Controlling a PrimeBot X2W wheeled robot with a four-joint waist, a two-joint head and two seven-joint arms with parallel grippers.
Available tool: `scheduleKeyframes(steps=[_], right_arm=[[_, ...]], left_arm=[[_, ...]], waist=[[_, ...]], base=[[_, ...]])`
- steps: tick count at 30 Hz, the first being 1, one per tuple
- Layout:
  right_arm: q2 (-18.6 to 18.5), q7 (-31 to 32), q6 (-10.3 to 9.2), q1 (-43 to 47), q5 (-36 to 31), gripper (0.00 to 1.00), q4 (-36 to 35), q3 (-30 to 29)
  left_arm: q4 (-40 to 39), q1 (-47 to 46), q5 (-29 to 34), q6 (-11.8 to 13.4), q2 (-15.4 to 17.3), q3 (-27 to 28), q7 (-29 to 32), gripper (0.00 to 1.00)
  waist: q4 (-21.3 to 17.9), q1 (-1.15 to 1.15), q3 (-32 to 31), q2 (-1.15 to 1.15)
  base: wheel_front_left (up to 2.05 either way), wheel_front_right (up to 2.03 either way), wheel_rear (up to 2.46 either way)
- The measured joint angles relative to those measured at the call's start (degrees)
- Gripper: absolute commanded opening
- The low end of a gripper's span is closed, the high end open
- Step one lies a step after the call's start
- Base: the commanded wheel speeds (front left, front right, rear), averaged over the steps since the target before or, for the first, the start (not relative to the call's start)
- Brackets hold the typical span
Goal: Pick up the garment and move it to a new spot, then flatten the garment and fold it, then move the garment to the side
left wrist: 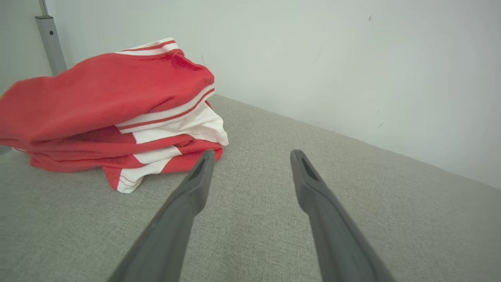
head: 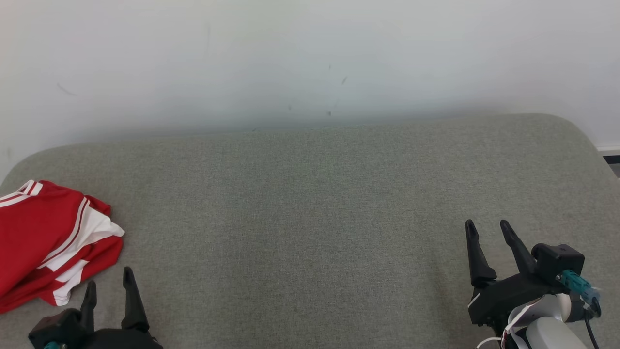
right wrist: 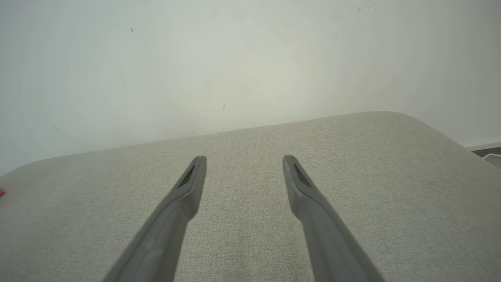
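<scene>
Along the left edge of the grey cloth-covered tabletop, toward its near left corner: red-and-white garment, bunched in a loose, rumpled heap, striped trim showing at the folds. Reads as not yet flattened or folded, a crumpled heap waiting at the side, far from the middle. Runs past the head view's left border, so cannot tell whether any of it overhangs the edge.

Just right of the pile's near corner: left jaws, spread wide, holding nothing, fingers low over the cloth and pointing toward the back wall. Leaves the garment outside the gap, off the outer side of the left finger, very close yet seemingly not touching. Looks more like a resting pose than a reach.

Toward the near right corner, well apart from the garment: right jaws, equally wide and empty, aimed at the tabletop's back edge. Frames nothing but grey cloth between the fingers.
</scene>
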Motion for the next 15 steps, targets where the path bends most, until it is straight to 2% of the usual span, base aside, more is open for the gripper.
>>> scheduleKeyframes(steps=[13,15], right_arm=[[-1.04,-2.56,-1.78,-0.02,-8.64,1.00,-0.59,-0.14],[-1.04,-2.72,-1.81,-0.02,-9.02,1.00,-0.60,-0.08]], left_arm=[[-2.67,0.15,11.55,1.77,0.02,0.32,-0.53,1.00],[-3.00,0.19,11.79,1.77,0.02,0.22,-0.51,1.00]], waist=[[-0.18,0.00,-0.19,0.00],[-0.18,0.00,-0.19,0.00]], base=[[0.00,0.00,0.00],[0.00,0.00,0.00]])
